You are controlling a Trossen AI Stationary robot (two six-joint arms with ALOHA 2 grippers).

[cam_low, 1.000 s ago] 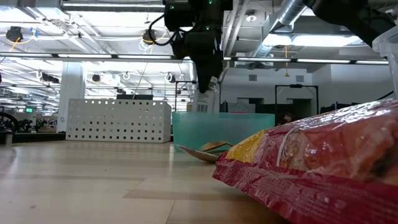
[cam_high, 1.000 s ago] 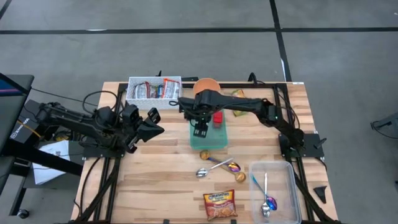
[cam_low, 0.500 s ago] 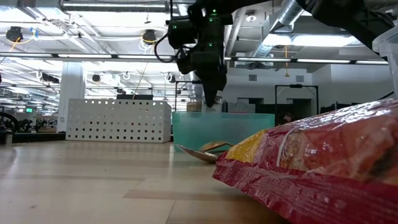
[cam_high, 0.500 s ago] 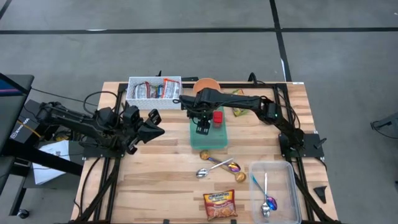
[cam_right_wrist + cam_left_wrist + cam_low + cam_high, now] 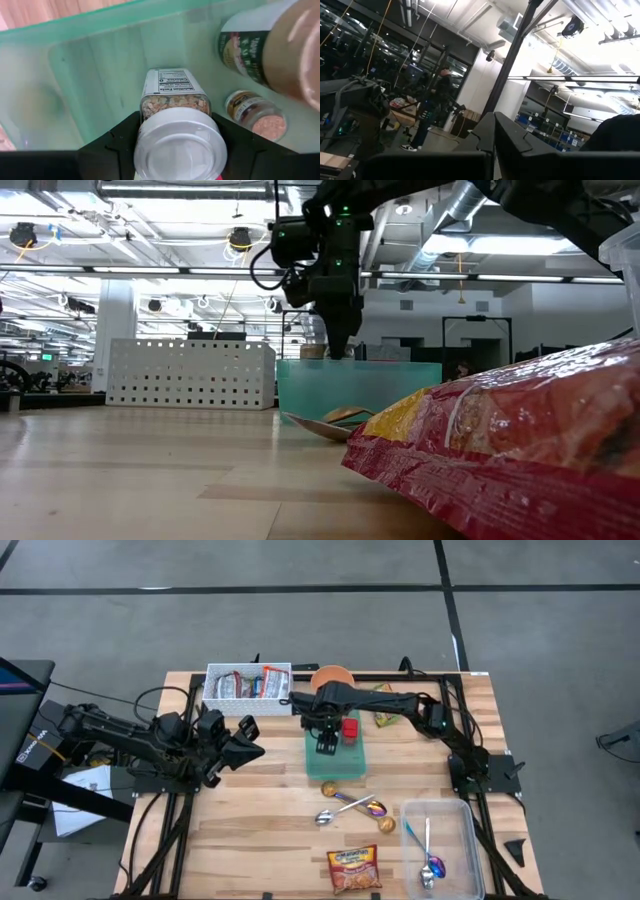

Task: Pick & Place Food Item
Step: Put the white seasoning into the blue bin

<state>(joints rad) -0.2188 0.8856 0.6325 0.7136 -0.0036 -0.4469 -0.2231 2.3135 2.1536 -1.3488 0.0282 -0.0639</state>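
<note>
A small clear spice jar [image 5: 175, 100] with a white cap and a printed label hangs inside the green translucent bin [image 5: 335, 765], with my right gripper [image 5: 177, 135] shut on it. In the high view that gripper [image 5: 325, 743] stands over the bin's left half, pointing down. Two more spice jars [image 5: 255, 112] lie on the bin's floor beside it. My left gripper [image 5: 245, 740] is shut and holds nothing; it is raised over the table's left part. My right gripper pinches the spice jar between its two fingers [image 5: 117, 137], at the jar's top end beside the white cap [image 5: 177, 150]. The fingers come from above, pointing down. The jar hangs upright, cap up. Whether its base touches the bin's floor I cannot tell.
A white basket [image 5: 247, 685] of packets and an orange bowl [image 5: 332, 675] stand at the far edge. Spoons [image 5: 350, 805] lie in front of the bin. At the near right are a clear tub [image 5: 440, 845] with spoons and a red snack bag [image 5: 353, 868].
My right gripper has gone down into the green bin with the spice jar, which stays upright in the hold. In the low view its fingertips now stand at the bin's rim.
</note>
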